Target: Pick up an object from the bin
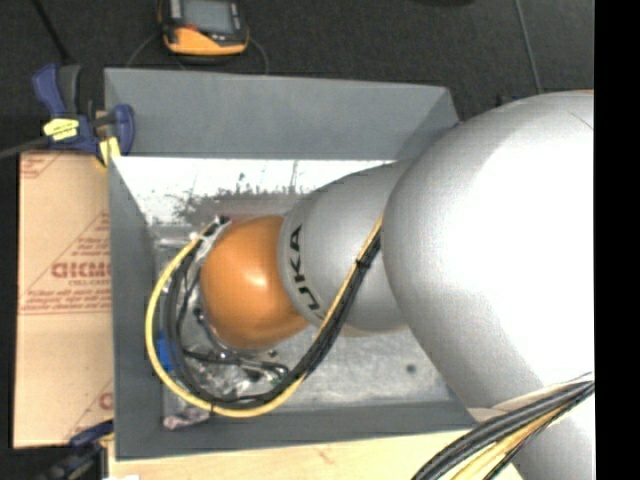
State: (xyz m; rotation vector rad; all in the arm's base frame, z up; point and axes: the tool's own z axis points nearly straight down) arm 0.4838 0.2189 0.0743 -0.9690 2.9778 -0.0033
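**Camera view.** The arm (480, 258) enters from the right and reaches deep into the bin (280, 118). Its wrist is turned downward, so the orange cover (245, 283) faces the camera. The end effector (228, 366) sits directly beneath that cover, low over the left half of the floor. I judge this posture to be a vertical descent onto the contents, as a top-down pick requires.

The cover and the dark hardware under it hide the working end. I cannot tell how far open the end effector is, nor whether it has hold of anything.

The cables (165, 298) loop out to the left of the end effector and pass below it. They hang slack, and I judge the slack is there to give the wrist room to rotate.

**Bin contents.**
- Just below the end effector, inside the cable loop, lie pale glinting bits (240, 378). I cannot identify them or tell them apart from the robot's own parts.
- Below and to the left, near the bin's corner, lies a small grey scrap (185, 420), apart from the end effector.
- To the right, the speckled floor (390, 368) carries no thing that I can make out.

I judge the thing to be picked lies under the end effector, out of my sight. The pick is not confirmed.
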